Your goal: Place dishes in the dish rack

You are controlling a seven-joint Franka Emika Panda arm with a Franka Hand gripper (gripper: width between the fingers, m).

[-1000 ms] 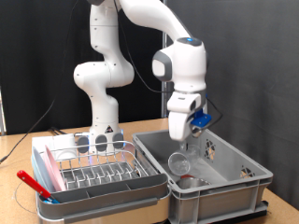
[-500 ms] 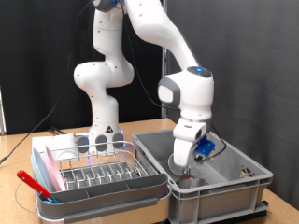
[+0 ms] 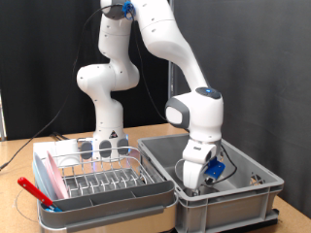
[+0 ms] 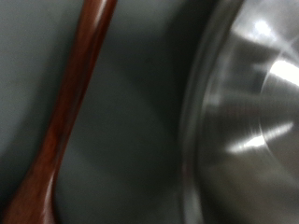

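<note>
Lower right of exterior view, inside grey crate (image 3: pixel 255 182): gripper (image 3: pixel 192 181) sunk low, jaw state impossible to tell. Wrist view close on reddish-brown spoon (image 4: pixel 65 112) beside steel bowl (image 4: pixel 248 112). Pick-up step likely; needs a centred grasp. Dish rack (image 3: pixel 102 181) lower left, pink plate inside.

Exterior cam: off-arm, well above table height, faces the arm base head-on from the near side. Dish rack (image 3: pixel 97 175) sits left, grey crate (image 3: pixel 243 184) right, both near the lens.

Wrist cam: very close, looking down along the fingers at the crate floor; frame filled by the spoon (image 4: pixel 65 112) handle and steel bowl (image 4: pixel 248 112) rim, blurred.

Overlap: crate interior only, where the arm's hand reaches in.
</note>
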